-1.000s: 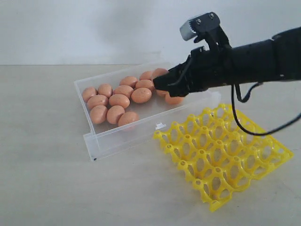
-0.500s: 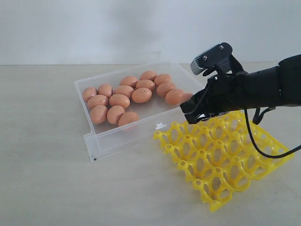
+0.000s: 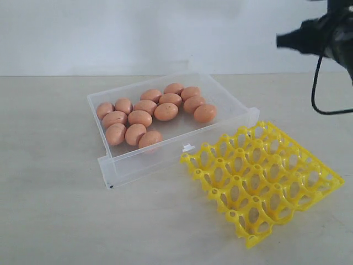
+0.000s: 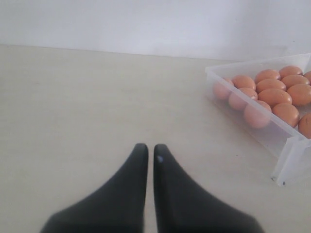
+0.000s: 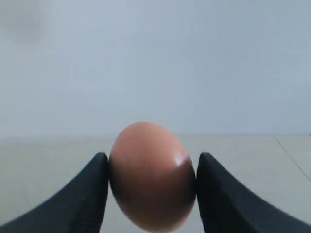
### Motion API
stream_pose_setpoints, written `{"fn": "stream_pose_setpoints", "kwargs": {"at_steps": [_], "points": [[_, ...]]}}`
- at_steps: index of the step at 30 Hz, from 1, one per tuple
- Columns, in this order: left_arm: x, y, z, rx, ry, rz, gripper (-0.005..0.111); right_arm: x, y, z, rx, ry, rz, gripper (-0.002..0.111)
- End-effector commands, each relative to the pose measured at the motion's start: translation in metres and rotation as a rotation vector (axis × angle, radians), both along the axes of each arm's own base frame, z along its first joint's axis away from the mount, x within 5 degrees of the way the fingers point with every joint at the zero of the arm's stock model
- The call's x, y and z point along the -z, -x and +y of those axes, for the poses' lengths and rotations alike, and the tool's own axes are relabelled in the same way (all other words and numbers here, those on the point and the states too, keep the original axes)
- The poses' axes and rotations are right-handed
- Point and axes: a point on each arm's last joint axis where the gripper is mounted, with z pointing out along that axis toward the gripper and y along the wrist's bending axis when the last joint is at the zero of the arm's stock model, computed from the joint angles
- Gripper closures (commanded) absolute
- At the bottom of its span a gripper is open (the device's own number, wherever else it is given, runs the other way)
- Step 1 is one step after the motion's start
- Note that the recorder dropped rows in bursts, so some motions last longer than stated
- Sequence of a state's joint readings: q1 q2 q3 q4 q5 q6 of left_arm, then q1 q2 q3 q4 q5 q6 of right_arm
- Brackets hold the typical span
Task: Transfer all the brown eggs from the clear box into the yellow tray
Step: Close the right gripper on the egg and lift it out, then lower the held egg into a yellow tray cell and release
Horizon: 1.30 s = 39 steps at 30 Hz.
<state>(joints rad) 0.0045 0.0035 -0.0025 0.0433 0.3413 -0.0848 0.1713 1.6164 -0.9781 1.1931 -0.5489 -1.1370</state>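
fifteen boxed eggs [image 3: 139, 117] (another egg [image 5: 152, 177] gripped)

**Layout, exterior view.** A clear rectangular plastic box [image 3: 144, 158] is sitting on the pale flat bench [image 3: 55, 210], left of and slightly behind a yellow plastic lattice egg tray [image 3: 251, 239]. The two are nearly touching at the box's front tab. Brown oval eggs [image 3: 140, 117] are lying clustered in the box's left and middle. The black right pincer [image 5: 151, 162] is hanging high at the right with a single brown egg [image 5: 153, 194] sitting between its fingers. The black left pincer [image 4: 150, 151] is hovering over bench, apart from the box.
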Motion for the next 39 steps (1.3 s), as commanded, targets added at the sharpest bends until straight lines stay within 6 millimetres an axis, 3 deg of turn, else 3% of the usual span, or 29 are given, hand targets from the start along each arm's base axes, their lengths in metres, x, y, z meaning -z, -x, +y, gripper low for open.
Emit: {"fn": "stream_pose_setpoints", "kwargs": {"at_steps": [1, 4, 7, 10, 12, 14, 17, 20, 26, 29, 34, 39], "points": [[0.0, 0.0, 0.0, -0.003, 0.004, -0.005, 0.103, -0.035, -0.007, 0.006, -0.057, -0.449, -0.452, 0.109], [0.0, 0.0, 0.0, -0.003, 0.004, -0.005, 0.103, -0.028, -0.013, 0.01, -0.192, -0.717, -0.425, 0.109], [0.0, 0.0, 0.0, -0.003, 0.004, -0.005, 0.103, -0.019, -0.02, 0.014, -0.468, -0.707, -0.383, 0.109], [0.0, 0.0, 0.0, -0.003, 0.004, -0.005, 0.103, -0.006, -0.019, 0.002, -0.764, -0.805, -0.353, 0.109], [0.0, 0.0, 0.0, -0.003, 0.004, -0.005, 0.103, 0.012, -0.016, -0.017, -0.923, -0.903, -0.334, 0.109], [0.0, 0.0, 0.0, -0.003, 0.004, -0.005, 0.103, 0.04, -0.019, -0.039, -0.867, -0.965, -0.229, 0.109], [0.0, 0.0, 0.0, -0.003, 0.004, -0.005, 0.103, 0.074, -0.015, -0.049, -0.913, -0.895, -0.06, 0.109], [0.0, 0.0, 0.0, -0.003, 0.004, -0.005, 0.103, 0.108, 0.001, -0.028, -1.14, -0.737, 0.227, 0.109], [0.0, 0.0, 0.0, -0.003, 0.004, -0.005, 0.103, 0.117, 0.002, 0.047, -1.367, -0.599, 0.239, 0.109], [0.0, 0.0, 0.0, -0.003, 0.004, -0.005, 0.103, 0.125, 0.003, 0.071, -1.36, -0.522, 0.313, 0.109], [0.0, 0.0, 0.0, -0.003, 0.004, -0.005, 0.103, 0.126, 0.003, 0.074, -1.362, -0.504, 0.323, 0.109], [0.0, 0.0, 0.0, -0.003, 0.004, -0.005, 0.103, 0.143, 0.003, 0.065, -1.297, -0.342, 0.471, 0.109]]}}
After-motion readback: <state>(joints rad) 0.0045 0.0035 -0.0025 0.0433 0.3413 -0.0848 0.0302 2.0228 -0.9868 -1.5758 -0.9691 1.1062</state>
